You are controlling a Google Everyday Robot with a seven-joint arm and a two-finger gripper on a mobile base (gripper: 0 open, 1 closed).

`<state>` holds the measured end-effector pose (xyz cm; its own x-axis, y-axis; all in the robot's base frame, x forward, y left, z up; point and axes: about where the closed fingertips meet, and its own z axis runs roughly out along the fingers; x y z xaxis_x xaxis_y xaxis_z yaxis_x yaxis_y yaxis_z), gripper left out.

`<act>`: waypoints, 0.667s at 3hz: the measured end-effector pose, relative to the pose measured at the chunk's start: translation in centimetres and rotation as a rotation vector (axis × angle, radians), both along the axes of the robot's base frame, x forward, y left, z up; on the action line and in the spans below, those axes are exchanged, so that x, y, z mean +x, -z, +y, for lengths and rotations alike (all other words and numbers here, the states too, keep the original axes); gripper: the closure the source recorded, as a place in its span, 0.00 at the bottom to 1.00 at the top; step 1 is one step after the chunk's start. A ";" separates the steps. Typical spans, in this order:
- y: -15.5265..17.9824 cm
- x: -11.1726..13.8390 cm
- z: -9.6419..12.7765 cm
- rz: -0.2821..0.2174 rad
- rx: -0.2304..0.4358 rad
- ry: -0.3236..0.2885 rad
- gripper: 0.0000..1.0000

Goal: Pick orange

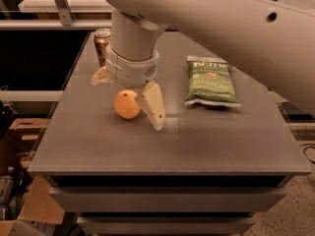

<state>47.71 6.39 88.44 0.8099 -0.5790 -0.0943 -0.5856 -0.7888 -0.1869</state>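
While gripper [127, 100] straddles orange [126, 105], can [101, 42] half-hidden

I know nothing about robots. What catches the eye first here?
A big pale arm fills the top of the view, its hand low over the left half of the grey table with two fingers spread open. The bright orange sits between those fingers. A green chip bag lies to the right, and a drink can stands at the back left.
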 end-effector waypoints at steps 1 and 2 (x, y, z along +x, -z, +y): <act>1.5 1.0 0.3 0.015 -0.001 -0.010 0.16; 2.8 1.7 0.2 0.024 0.007 -0.010 0.39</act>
<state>49.39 6.54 85.64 0.8132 -0.5699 -0.1179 -0.5820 -0.7934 -0.1784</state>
